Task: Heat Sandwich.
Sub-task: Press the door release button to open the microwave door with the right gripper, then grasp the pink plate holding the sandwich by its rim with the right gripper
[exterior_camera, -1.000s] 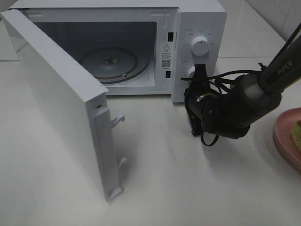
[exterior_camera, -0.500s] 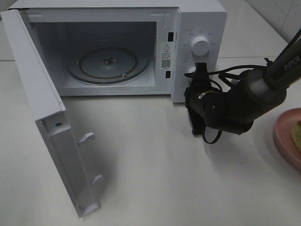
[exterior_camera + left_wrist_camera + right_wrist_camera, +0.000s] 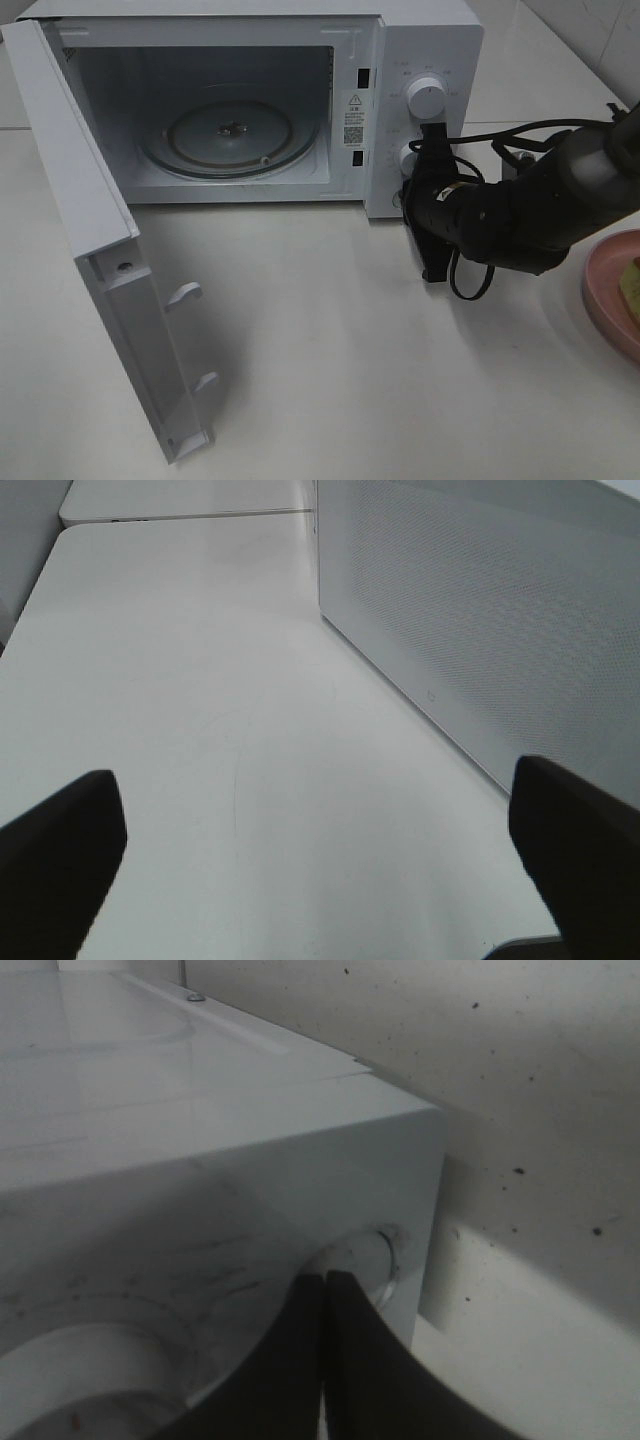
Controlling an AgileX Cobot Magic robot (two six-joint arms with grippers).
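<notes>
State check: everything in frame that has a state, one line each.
microwave door: swung wide open
turntable: bare, nothing loaded
sandwich: on the pink plate at far right, mostly cut off by the frame edge
left gripper: open, empty
right gripper: shut, holding nothing, tips by the lower knob

white microwave (image 3: pixel 440 50), pink plate (image 3: pixel 603 300); black arm (image 3: pixel 520 215)
</notes>
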